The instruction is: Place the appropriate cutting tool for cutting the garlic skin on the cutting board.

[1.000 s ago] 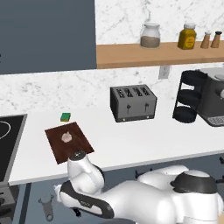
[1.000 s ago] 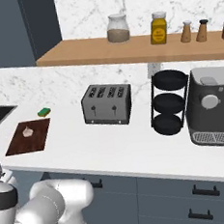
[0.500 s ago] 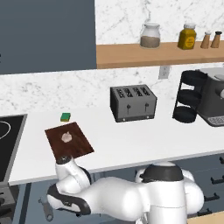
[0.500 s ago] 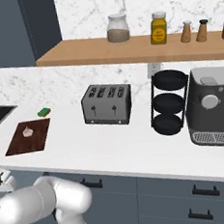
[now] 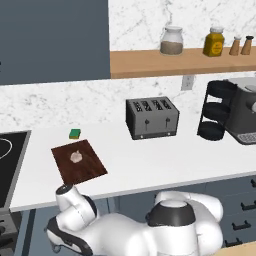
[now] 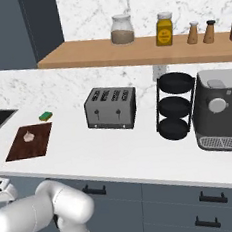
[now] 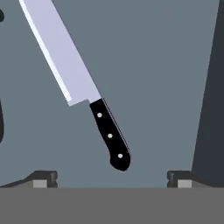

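The cutting tool (image 7: 83, 87), a knife with a pointed silver blade and a black riveted handle, lies on a flat grey surface in the hand view. Its handle end points toward my gripper (image 7: 111, 178). The gripper hovers just short of that handle, open wide, with nothing between its fingertips (image 7: 43, 177). On the white counter the dark reddish-brown cutting board (image 5: 79, 161) (image 6: 29, 142) carries the pale garlic (image 5: 76, 156) (image 6: 28, 137) near its far end. My arm bends down below the counter's front edge at the left.
A green sponge (image 5: 75, 133) sits just behind the board and a black stove top (image 5: 7, 165) lies to its left. A toaster (image 5: 152, 117), a black tiered rack (image 6: 174, 105) and a coffee machine (image 6: 220, 110) stand further right. A dark wall (image 7: 210, 87) borders the knife's surface.
My arm has swung lower and further left, below the counter edge. The gripper has stayed wide open. Board and garlic have not moved.
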Robot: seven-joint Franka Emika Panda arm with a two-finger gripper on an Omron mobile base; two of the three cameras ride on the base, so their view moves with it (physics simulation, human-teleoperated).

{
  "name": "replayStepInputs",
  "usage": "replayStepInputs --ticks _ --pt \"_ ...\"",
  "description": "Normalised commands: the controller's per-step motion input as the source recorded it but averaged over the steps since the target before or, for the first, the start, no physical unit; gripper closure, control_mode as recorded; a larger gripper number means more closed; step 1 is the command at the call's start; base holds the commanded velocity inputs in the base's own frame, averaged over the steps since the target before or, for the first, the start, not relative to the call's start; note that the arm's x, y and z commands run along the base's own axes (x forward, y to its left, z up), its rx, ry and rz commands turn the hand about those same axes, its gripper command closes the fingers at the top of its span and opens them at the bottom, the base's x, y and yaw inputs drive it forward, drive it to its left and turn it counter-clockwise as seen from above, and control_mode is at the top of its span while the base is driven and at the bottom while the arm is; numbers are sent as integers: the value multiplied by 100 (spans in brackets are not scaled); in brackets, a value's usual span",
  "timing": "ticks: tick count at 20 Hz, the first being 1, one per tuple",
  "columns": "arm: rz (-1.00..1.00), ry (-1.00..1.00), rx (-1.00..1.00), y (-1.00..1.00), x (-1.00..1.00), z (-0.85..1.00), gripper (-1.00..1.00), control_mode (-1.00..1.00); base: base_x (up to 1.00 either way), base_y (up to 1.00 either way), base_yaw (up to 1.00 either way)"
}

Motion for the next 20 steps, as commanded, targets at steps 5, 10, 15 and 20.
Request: replayStepInputs --ticks 5,10,15,20 --pt "3 0 -4 -10 0 -60 -100 -100 0 0 0" --pt "3 0 -3 -1 6 -48 -100 -100 0 0 0" --pt "5 0 -1 0 21 -38 -100 -100 0 0 0" --pt "6 0 -1 0 8 -38 -100 -100 0 0 0"
